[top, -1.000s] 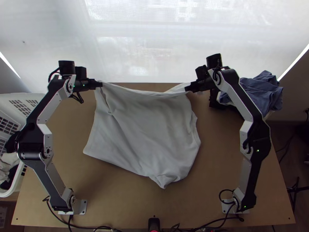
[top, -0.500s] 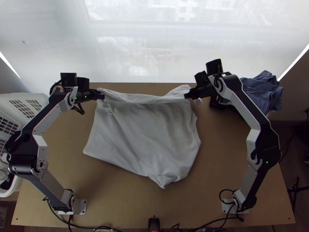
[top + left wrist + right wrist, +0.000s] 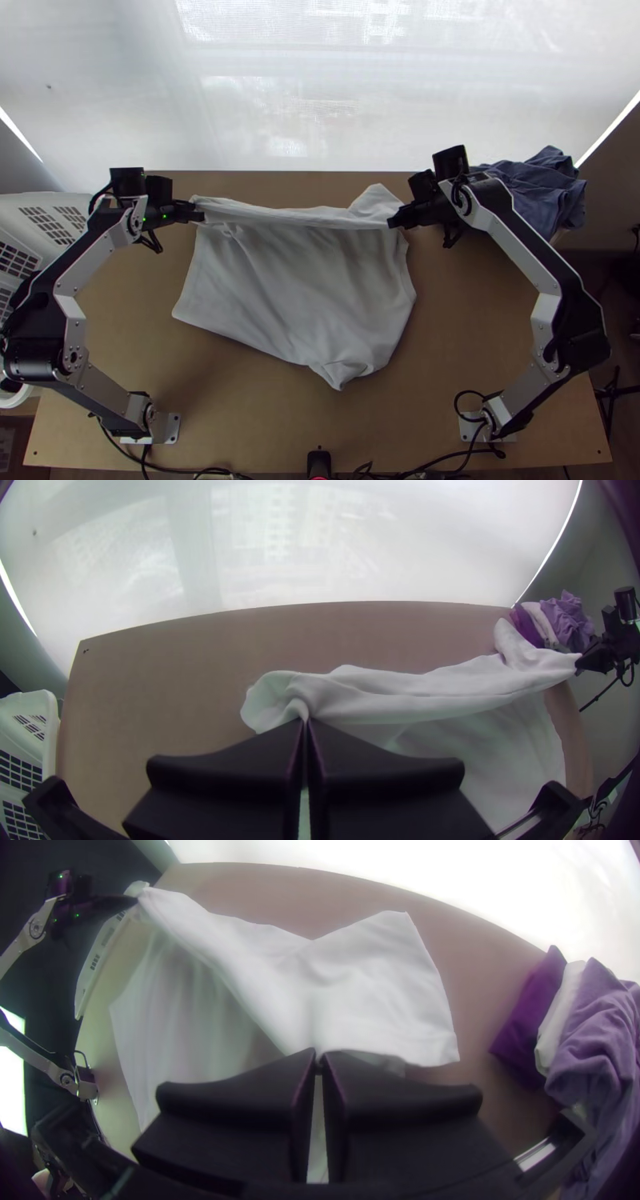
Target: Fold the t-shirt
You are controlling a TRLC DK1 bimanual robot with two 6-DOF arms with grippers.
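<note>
Top view. My left gripper (image 3: 200, 214) and my right gripper (image 3: 394, 222) each clench one end of the T-shirt's (image 3: 300, 280) far edge. The pinched edge forms a long, slightly sagging band between them, its axis running side to side, almost parallel to the far edge of the table (image 3: 512, 360). The body lies spread and creased on the near side of this band, towards my bases, and ends in a bunched corner (image 3: 342, 374) a little closer to the right arm's base. A loose flap (image 3: 374, 198) projects on the far side, beside my right fingers.

Left wrist view. My left fingers are pressed together on a pinch of white cloth, with a small rounded fold beyond the tips. From there the band runs across to my right gripper; the body hangs off along its near side.

Right wrist view. My right fingers are likewise closed on the cloth. The band leads away to my left gripper, while the squared flap opens beyond the tips, between the band and the piled clothes (image 3: 597, 1027).

Judgement: the fold appears to turn on carrying the band squarely across its own axis, over the body towards my bases, both ends level; if one end leads, the fold may skew, and the flap may trail.
</note>
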